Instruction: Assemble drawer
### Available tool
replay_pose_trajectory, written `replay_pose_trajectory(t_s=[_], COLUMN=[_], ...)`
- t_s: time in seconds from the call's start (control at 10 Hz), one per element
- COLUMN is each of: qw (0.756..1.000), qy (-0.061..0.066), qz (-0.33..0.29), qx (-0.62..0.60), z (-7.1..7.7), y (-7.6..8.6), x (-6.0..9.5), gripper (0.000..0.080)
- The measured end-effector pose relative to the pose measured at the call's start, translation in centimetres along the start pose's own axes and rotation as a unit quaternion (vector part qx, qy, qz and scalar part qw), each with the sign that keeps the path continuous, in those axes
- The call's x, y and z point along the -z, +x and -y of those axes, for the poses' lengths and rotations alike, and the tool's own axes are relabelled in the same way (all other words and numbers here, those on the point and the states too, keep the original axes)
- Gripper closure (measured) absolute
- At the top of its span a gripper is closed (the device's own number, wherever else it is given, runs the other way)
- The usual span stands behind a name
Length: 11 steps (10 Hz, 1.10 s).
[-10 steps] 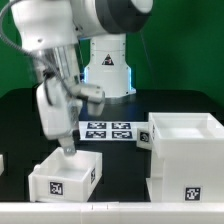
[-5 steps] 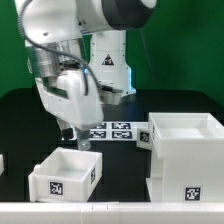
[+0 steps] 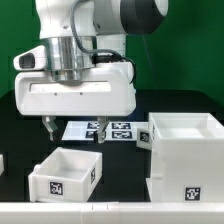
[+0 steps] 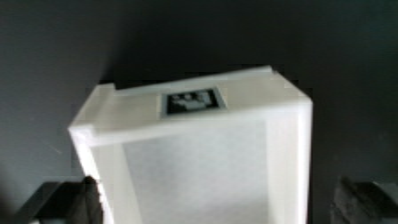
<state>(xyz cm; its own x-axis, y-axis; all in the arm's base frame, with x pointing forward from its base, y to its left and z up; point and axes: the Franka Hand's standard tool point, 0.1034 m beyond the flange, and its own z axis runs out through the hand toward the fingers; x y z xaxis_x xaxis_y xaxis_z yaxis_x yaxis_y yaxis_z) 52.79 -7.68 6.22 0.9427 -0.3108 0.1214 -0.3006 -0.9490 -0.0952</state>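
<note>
A small white drawer tray point(image 3: 66, 171) with a tag on its front sits at the exterior view's lower left. My gripper point(image 3: 73, 128) hangs just above its far edge, open and empty, with one finger point(image 3: 47, 127) on each side. In the wrist view the tray point(image 4: 196, 150) fills the frame lengthwise, its tag point(image 4: 192, 100) on the far end, and my dark fingertips point(image 4: 71, 203) stand wide apart outside its long walls. The large cube-like shell point(image 3: 186, 150) stands at the exterior view's right. A second small white part point(image 3: 143, 136) shows at the shell's left side.
The marker board point(image 3: 112, 130) lies flat behind the gripper, near the robot base point(image 3: 108, 70). A bit of another white part point(image 3: 2, 162) shows at the exterior view's left edge. The table is black.
The gripper has lifted off the tray's far wall and turned about its axis. Its fingers now stand spread wide above the tray. The tray has not moved.
</note>
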Motion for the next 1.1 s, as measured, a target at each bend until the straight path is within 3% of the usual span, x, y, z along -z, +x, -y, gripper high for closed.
replay_pose_trajectory(t_s=[0.3, 0.6, 0.7, 1.1], qw=[0.991, 0.934, 0.915, 0.869], qy=[-0.004, -0.008, -0.011, -0.021], qz=[-0.004, -0.009, -0.006, 0.004], qx=[0.135, 0.356, 0.403, 0.495], z=[-0.3, 0.2, 0.3, -0.4], y=[0.1, -0.6, -1.6, -1.5], x=[0.0, 0.3, 0.1, 0.0], gripper=[0.015, 0.015, 0.015, 0.015])
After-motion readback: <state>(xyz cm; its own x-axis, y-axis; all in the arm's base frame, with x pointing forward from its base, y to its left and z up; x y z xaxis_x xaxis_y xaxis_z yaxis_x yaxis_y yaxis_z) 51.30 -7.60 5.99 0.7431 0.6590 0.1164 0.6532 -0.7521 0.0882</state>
